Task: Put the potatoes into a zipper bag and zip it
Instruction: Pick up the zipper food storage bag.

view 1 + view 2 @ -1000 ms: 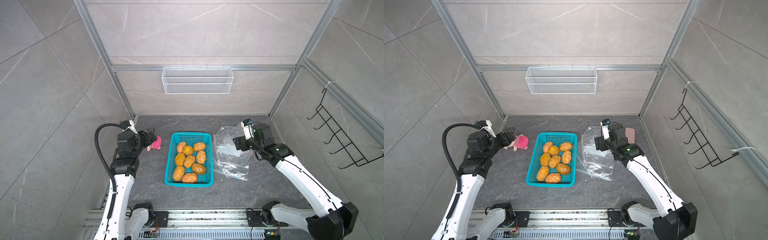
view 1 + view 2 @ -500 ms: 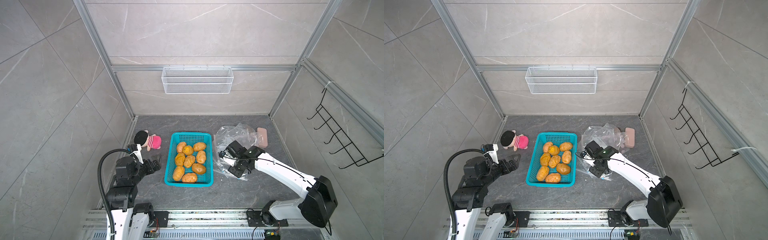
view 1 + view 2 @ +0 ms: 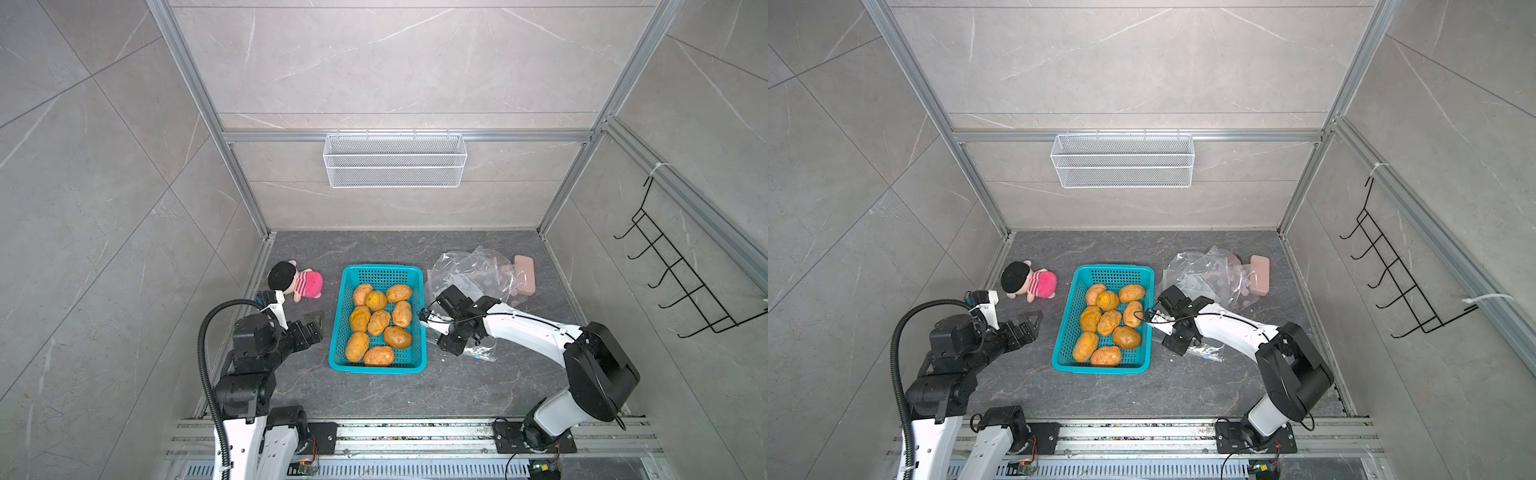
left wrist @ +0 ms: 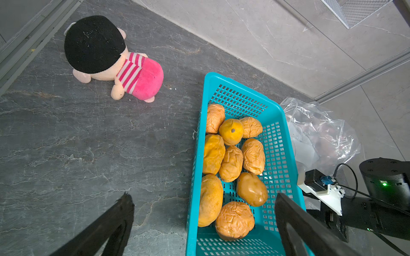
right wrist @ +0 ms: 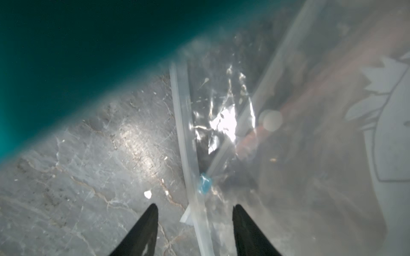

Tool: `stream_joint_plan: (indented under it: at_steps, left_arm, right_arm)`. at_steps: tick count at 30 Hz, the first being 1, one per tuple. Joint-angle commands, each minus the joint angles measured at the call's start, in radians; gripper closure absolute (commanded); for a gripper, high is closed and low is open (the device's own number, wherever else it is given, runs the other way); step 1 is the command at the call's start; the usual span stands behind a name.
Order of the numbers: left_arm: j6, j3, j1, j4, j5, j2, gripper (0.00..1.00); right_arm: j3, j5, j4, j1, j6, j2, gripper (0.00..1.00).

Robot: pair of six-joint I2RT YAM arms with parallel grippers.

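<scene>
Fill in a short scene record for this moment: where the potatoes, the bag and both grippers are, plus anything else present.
potatoes: nine, all in the teal basket
zipper bag: clear, crumpled, lying beside the basket; no potatoes seen inside
right gripper: open, straddling the bag's zipper strip near the blue slider
left gripper: open, empty, at the basket's opposite side
other items: plush doll; pink block partly behind the bag

No legible text, brand, number anywhere — zipper bag [image 5: 321, 144] print: white leaf-like graphic, no letters.
</scene>
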Motion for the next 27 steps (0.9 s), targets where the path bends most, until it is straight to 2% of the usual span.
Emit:
stream_joint_plan:
  at_steps: [1, 8, 20, 27]
  left_arm:
    - [0.030, -0.006, 0.000, 0.008, 0.013, -0.008, 0.00]
    - [0.026, -0.011, 0.000, 0.003, -0.008, -0.016, 0.00]
    - [0.028, -0.012, 0.000, 0.002, -0.010, -0.013, 0.00]
    - [0.028, -0.014, -0.003, 0.000, -0.010, -0.014, 0.00]
  right_arm:
    - [-0.035, 0.014, 0.017, 0.003, -0.034, 0.050, 0.45]
    - [-0.040, 0.065, 0.023, 0.006, -0.032, 0.101, 0.51]
    - [-0.046, -0.014, 0.075, 0.003, 0.005, -0.132, 0.44]
    - [-0.014, 0.182, -0.133, 0.009, -0.025, -0.073, 0.45]
